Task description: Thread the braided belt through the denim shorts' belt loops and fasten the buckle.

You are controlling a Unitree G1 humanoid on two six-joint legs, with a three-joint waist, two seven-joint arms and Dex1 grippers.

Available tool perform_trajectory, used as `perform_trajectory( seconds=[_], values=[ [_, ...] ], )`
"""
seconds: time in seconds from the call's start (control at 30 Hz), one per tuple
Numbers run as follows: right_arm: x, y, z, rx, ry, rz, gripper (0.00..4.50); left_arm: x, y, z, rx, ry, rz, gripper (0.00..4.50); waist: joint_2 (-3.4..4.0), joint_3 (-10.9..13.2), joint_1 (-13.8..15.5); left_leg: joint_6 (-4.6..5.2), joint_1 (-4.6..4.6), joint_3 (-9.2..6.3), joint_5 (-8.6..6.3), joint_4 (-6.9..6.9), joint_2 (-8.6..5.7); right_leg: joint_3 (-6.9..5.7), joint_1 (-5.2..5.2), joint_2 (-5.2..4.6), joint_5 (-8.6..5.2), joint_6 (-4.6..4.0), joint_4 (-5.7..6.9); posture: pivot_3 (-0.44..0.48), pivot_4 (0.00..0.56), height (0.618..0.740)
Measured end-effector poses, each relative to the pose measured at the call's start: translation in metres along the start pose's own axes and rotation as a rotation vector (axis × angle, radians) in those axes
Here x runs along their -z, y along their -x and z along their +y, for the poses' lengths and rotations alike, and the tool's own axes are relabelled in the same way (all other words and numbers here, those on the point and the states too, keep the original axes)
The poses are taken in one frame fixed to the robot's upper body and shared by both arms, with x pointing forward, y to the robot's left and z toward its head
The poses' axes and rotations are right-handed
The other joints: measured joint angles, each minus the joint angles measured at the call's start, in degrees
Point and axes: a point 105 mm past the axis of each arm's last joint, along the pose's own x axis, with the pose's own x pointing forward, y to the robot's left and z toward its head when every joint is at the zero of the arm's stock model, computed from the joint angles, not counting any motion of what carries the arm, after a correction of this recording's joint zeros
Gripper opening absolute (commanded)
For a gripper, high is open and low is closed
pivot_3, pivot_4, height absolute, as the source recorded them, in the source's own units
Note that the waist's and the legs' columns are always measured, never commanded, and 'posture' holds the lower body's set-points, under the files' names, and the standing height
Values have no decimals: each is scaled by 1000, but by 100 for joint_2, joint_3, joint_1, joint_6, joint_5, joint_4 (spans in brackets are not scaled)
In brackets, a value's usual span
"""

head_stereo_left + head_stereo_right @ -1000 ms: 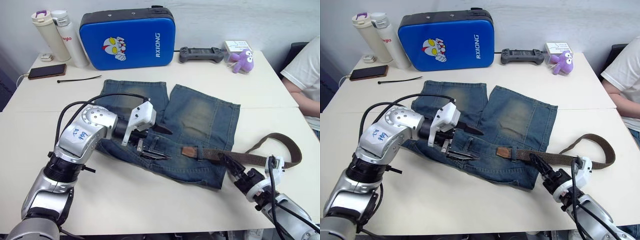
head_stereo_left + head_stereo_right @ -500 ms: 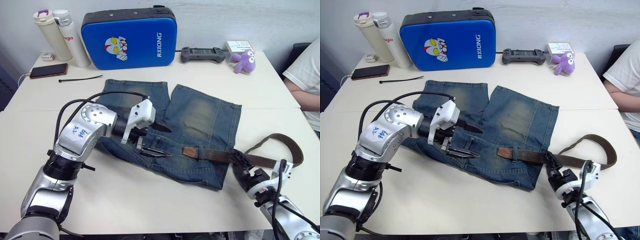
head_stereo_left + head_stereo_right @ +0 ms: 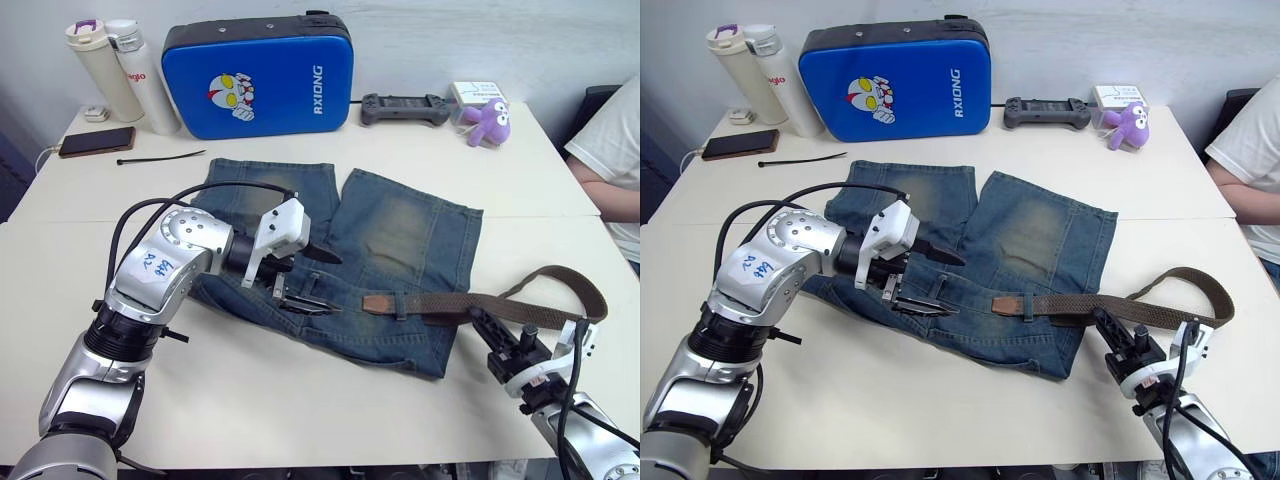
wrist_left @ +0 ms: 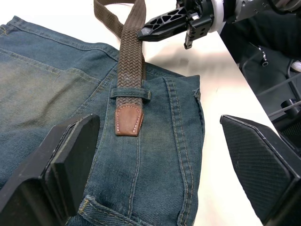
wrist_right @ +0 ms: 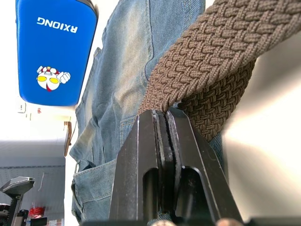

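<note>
The denim shorts point(image 3: 400, 235) lie flat mid-table, waistband toward me. The braided belt point(image 3: 440, 303) runs from its tan tip point(image 4: 128, 120) under one of the belt loops point(image 4: 130, 92), then off the shorts' right edge into a loop on the table point(image 3: 590, 295). The buckle is hidden. My right gripper point(image 3: 478, 318) is shut, its tips pinching the belt's edge just beyond the shorts' right side. Over the left part of the waistband my left gripper point(image 3: 312, 282) stands wide open with nothing in it.
At the back stand a blue padded case point(image 3: 257, 75), two bottles point(image 3: 100, 70), a phone point(image 3: 95, 141), a black cable tie point(image 3: 160, 156), a game controller point(image 3: 403, 107) and a purple toy point(image 3: 490, 120). A person's sleeve point(image 3: 610, 140) is at the right edge.
My right gripper slid to the right along the belt and its fingers went from open to shut at the belt's edge. The left arm stayed where it was.
</note>
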Motion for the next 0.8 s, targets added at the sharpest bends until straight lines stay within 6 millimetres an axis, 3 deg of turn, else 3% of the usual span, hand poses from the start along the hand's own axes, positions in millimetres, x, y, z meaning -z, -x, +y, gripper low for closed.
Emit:
perform_trajectory(
  seconds=[0.23,0.33,0.5,0.67,0.7,0.77,0.8],
  values=[
    [14,-6,4,-16,1,68,45,0,0,0,-1,3,2,4500,0,0,-9,0,1,0,0,0,0,0,0,0,0,0,1,0,150,739],
    [29,-14,9,-36,13,124,45,3,4,1,-11,11,15,4500,0,0,-18,0,0,0,0,0,0,1,-1,0,0,0,0,0,150,739],
    [67,-43,32,-104,89,241,45,5,7,1,-23,20,29,4500,1,1,-25,-5,-4,0,3,0,0,2,-14,0,-1,-2,7,0,150,739],
    [79,-50,38,-109,160,288,45,4,7,0,-23,21,37,4500,1,1,-19,-21,-8,1,12,0,0,2,-18,0,-1,-2,9,0,150,739],
    [79,-50,37,-107,166,291,701,4,8,0,-24,22,38,4500,1,1,-20,-19,-8,1,11,0,0,2,-18,1,-1,-1,9,0,150,739],
    [78,-47,32,-88,179,303,1343,5,8,0,-25,22,41,4500,1,1,-11,-18,-9,1,11,0,0,2,-18,1,-1,-2,10,0,150,739],
    [78,-43,30,-82,187,317,1884,5,9,0,-25,22,42,4500,1,1,-8,-18,-10,1,11,0,0,1,-18,1,-1,-1,9,0,150,739]
  ],
)
